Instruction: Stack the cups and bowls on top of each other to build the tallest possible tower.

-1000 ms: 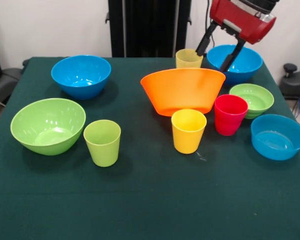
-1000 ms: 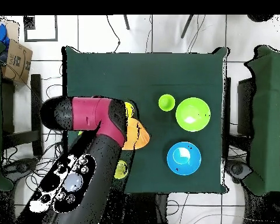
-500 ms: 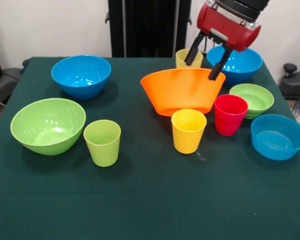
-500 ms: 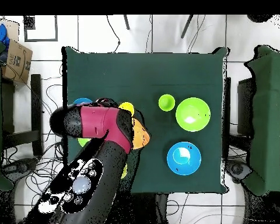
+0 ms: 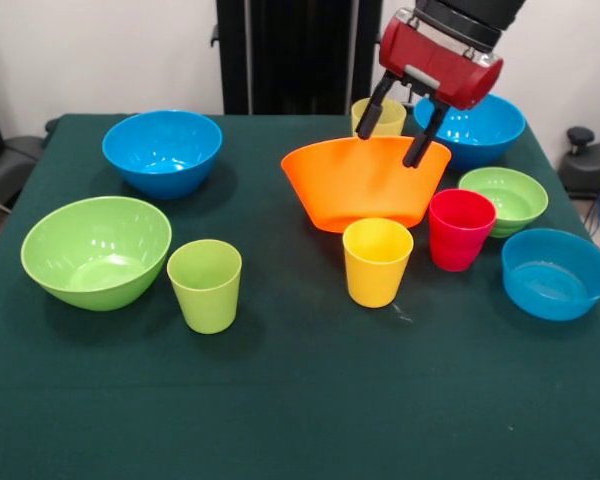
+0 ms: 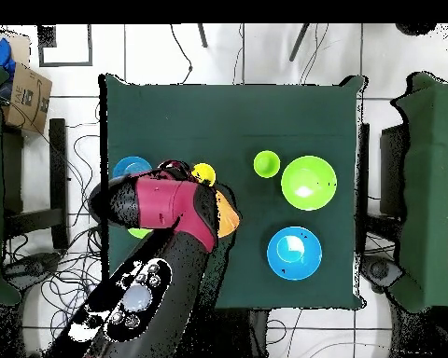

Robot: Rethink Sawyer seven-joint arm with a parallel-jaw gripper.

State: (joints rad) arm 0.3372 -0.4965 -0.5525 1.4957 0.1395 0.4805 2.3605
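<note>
We find the orange bowl (image 5: 365,182) on its side at mid-table, nothing stacked in it yet, and high above the red and yellow cups hangs the gripper (image 5: 394,129), its fingers spread and empty (the pale yellow cup (image 5: 378,116) farther behind). A second ago it hung a little farther right; it has shifted left since.

Arm (image 6: 158,252) covers table's (image 6: 228,121) left part, hiding most of orange bowl (image 6: 228,216). Visible: yellow cup (image 6: 203,173), lime cup (image 6: 266,164), lime bowl (image 6: 308,183), blue bowl (image 6: 294,253).
</note>
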